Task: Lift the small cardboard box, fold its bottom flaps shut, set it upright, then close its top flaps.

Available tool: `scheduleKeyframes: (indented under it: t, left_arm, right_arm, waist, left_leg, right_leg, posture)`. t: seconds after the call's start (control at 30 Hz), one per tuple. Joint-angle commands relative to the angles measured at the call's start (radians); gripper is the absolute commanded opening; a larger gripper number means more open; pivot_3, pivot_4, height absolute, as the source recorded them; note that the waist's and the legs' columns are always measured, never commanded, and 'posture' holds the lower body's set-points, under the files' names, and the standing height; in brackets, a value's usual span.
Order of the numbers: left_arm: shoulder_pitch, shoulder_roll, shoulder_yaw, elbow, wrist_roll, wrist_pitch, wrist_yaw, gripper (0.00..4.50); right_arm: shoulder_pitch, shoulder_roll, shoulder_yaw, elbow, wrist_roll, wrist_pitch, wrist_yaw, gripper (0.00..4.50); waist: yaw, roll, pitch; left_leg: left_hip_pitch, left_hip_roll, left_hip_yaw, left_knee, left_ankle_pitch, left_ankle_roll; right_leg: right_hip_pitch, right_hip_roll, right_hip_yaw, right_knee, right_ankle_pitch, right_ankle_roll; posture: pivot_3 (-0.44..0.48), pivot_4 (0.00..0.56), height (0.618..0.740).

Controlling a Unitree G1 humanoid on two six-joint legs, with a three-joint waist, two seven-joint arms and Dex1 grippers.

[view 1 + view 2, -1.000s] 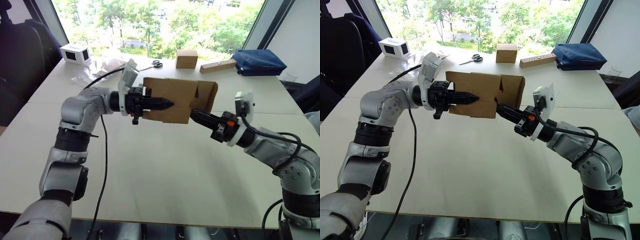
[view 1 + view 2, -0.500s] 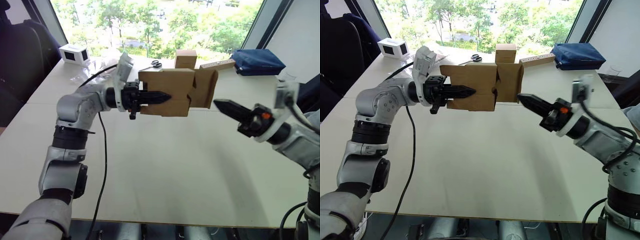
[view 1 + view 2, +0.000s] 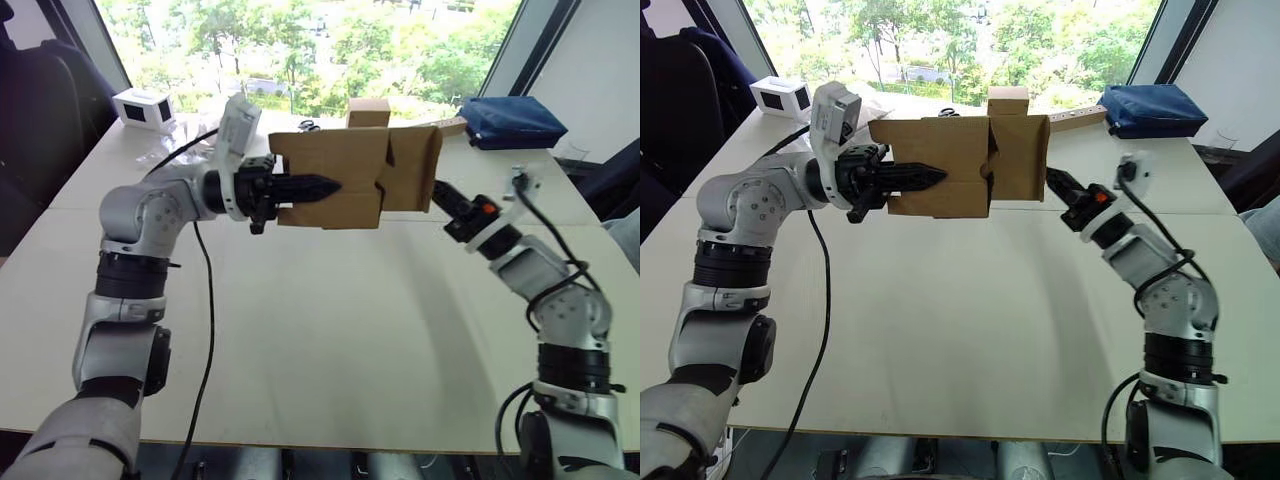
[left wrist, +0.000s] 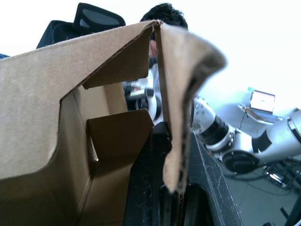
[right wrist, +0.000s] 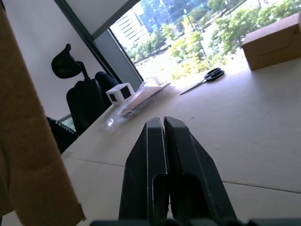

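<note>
The small cardboard box (image 3: 335, 178) hangs in the air above the table, lying on its side. My left gripper (image 3: 325, 186) is shut on its front wall, with the cardboard (image 4: 175, 141) pinched between the black fingers (image 4: 150, 183). A flap (image 3: 413, 168) at the box's right end stands out, and inside it other flaps (image 4: 120, 134) are partly folded in. I cannot tell which end holds the top flaps. My right gripper (image 3: 441, 189) is shut and empty, its tip right at that flap's right edge, behind it. The box's edge (image 5: 28, 155) shows beside the right fingers (image 5: 150, 141).
At the table's far edge stand a tan cube-like box (image 3: 368, 112), a white box with dark windows (image 3: 140, 105), scissors (image 3: 308, 126), clear plastic wrap (image 3: 180, 140), a wooden strip (image 3: 450, 125) and a blue bag (image 3: 515, 122). A person's head (image 4: 164, 12) shows past the box.
My right gripper left the box's lower right corner, swung out to the right, then came back up to the right flap's edge. The left gripper raised the box slightly.
</note>
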Motion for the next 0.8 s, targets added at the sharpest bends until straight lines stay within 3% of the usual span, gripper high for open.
scheduleKeyframes:
  t: [0.03,0.3,0.6,0.8]
  left_arm:
    - [-0.022,0.007,0.028,-0.021,-0.016,-0.011,0.008,0.0]
    - [-0.039,-0.003,0.043,0.02,-0.018,-0.026,0.025,0.0]
    - [-0.044,-0.015,0.042,0.024,-0.025,-0.022,0.022,0.0]
    - [-0.047,-0.015,0.046,0.026,-0.026,-0.019,0.025,0.0]
  right_arm:
    - [-0.033,0.028,-0.033,-0.073,0.089,0.014,0.034,0.08]
    - [0.01,0.087,-0.081,-0.229,0.37,0.086,-0.047,0.08]
    - [0.047,0.143,-0.039,-0.27,0.4,0.053,-0.107,0.08]
    - [0.045,0.158,-0.029,-0.254,0.4,0.033,-0.106,2.22]
  waist:
    - [-0.003,0.0,0.0]
    - [-0.004,0.0,0.0]
    - [-0.004,0.0,0.0]
    - [-0.005,0.0,0.0]
  left_leg:
    - [0.0,0.0,0.0,0.0,0.0,0.0]
    - [0.0,0.0,0.0,0.0,0.0,0.001]
    - [0.0,0.0,0.0,0.0,-0.001,0.002]
    - [0.0,0.0,0.0,0.0,-0.001,0.002]
  right_leg:
    - [0.0,0.0,0.0,-0.001,0.001,0.001]
    - [0.0,0.0,0.0,-0.001,0.001,0.002]
    - [0.0,0.0,0.0,0.0,0.001,0.002]
    - [0.0,0.0,0.0,0.0,0.001,0.002]
  posture:
    - [0.0,0.15,0.74]
    - [0.0,0.15,0.74]
    - [0.0,0.15,0.74]
    - [0.0,0.15,0.74]
